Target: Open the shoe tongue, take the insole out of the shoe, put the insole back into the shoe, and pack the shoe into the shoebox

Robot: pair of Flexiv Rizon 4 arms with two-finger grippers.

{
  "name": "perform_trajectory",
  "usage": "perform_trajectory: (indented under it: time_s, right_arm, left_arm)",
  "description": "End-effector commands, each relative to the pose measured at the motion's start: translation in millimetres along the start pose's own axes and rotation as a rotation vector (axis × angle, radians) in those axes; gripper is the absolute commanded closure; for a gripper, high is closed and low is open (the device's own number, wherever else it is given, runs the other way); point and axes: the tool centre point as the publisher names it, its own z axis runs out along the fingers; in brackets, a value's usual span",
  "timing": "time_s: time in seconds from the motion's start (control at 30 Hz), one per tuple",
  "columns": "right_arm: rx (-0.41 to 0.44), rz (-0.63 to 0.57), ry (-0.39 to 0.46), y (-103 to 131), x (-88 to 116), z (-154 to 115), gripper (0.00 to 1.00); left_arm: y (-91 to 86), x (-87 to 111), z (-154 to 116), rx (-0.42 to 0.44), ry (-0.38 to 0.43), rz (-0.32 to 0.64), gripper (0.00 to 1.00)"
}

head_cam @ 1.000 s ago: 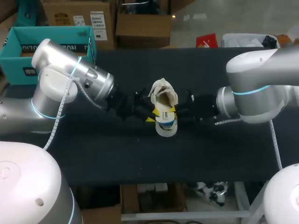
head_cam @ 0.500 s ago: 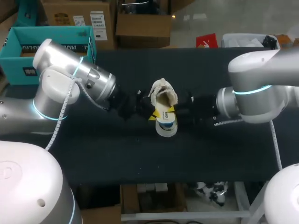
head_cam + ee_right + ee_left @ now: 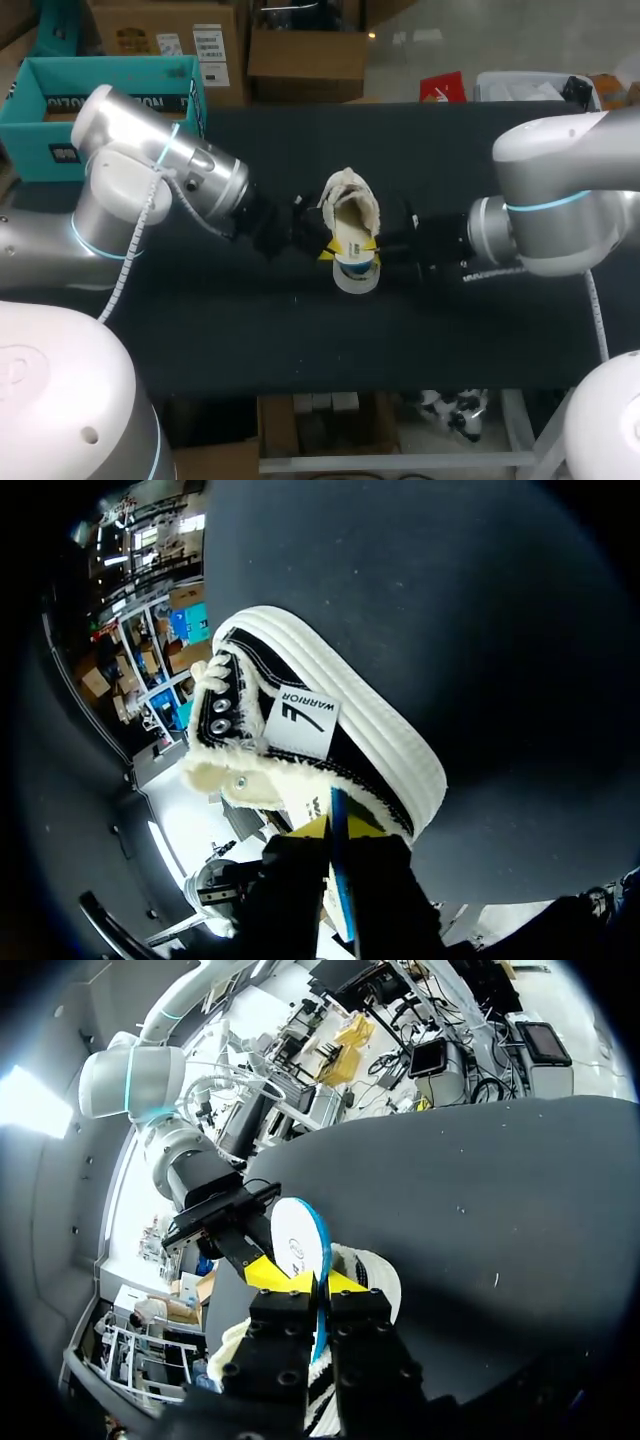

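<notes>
A black-and-white fleece-lined shoe [image 3: 350, 205] stands mid-table, its heel toward the front edge. The white insole with a blue edge [image 3: 355, 262] stands upright out of the heel opening. My left gripper [image 3: 325, 250] holds it from the left and my right gripper [image 3: 372, 243] from the right. In the left wrist view the insole [image 3: 295, 1245] rises between the left gripper's [image 3: 308, 1280] yellow tips, above the shoe [image 3: 372, 1272]. In the right wrist view the insole's blue edge [image 3: 340, 875] runs between the right gripper's [image 3: 338, 830] fingers, beside the shoe [image 3: 330, 730]. The teal shoebox [image 3: 110, 68] sits at the far left.
The black table [image 3: 300, 340] has free room in front of the shoe and behind it. Both forearms lie low across the table on either side of the shoe. The table's front edge is near.
The left gripper's fingers closed in on the insole. The right gripper shifted slightly toward the front edge at the heel. The shoe stayed in place.
</notes>
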Motion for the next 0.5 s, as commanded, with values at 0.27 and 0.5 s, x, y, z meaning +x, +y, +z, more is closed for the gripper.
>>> perform_trajectory:
  time_s: [0.27,0.5]
  right_arm:
    - [0.004,-0.018,0.004,3.6,-0.5,0.0,1.0]
    - [-0.014,-0.058,0.001,10.6,12.8,3.3,1.0]
  left_arm:
    - [0.4,-1.6,2.1,-0.013,-0.005,-0.008,1.0]
    - [3.5,-11.8,0.5,-0.034,-0.007,0.018,1.0]
